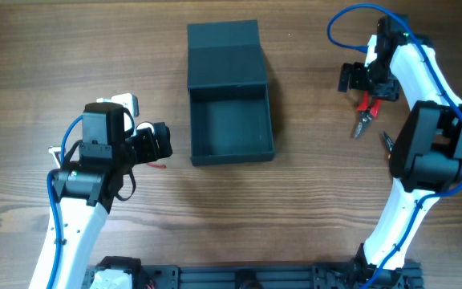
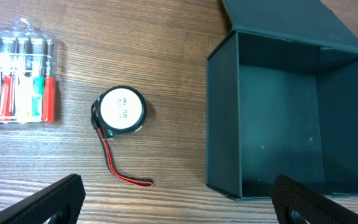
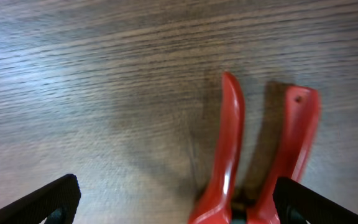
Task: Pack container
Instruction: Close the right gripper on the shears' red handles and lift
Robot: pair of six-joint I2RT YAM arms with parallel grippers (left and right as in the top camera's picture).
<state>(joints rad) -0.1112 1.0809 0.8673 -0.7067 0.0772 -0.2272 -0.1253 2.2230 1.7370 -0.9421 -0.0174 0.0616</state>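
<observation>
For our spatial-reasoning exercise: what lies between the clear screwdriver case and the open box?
A tape measure lies between the screwdriver case and the container, touching neither; the left wrist view shows it.

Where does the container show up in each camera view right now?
Overhead: container top centre, lid flap open.
Left wrist: container fills the right side, empty.
Right wrist: not in it.
Shared landmark: red-handled pliers, right of overhead, lower right of right wrist.

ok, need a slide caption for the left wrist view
Open left gripper framing a tape measure, a clear-cased screwdriver set and the open, empty container.
</observation>
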